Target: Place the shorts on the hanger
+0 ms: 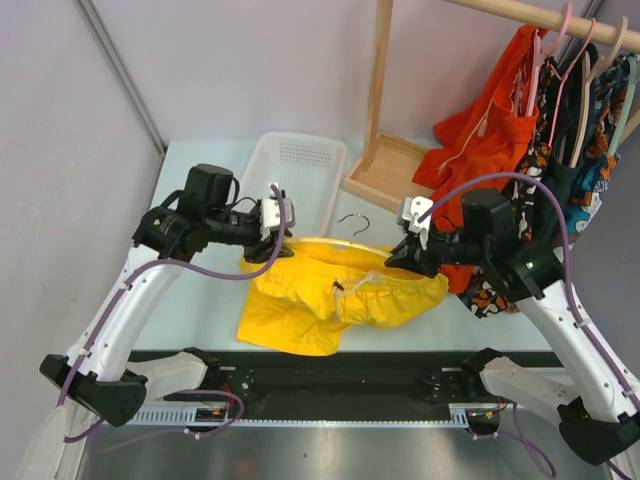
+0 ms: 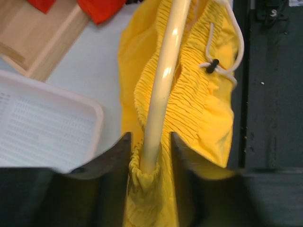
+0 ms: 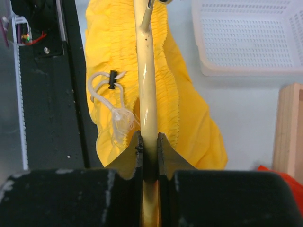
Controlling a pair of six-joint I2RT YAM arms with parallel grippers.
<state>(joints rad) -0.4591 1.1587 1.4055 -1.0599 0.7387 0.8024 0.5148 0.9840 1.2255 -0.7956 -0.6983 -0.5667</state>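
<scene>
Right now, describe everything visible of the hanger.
The hanger is a thin, glossy cream bar, gently curved, plastic-looking, with a small metal hook. It lies along the waistband of the yellow shorts. The right gripper pinches one end; the other end, wrapped in waistband, sits between the left gripper's fingers.

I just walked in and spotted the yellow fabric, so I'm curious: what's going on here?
Two robot arms are fitting yellow shorts onto a cream hanger. The right claw is clamped on one end of the hanger. The left claw straddles the other end, where the elastic waistband is bunched around the hanger tip; how firmly it grips is unclear. The legs of the shorts spread over the table.
</scene>
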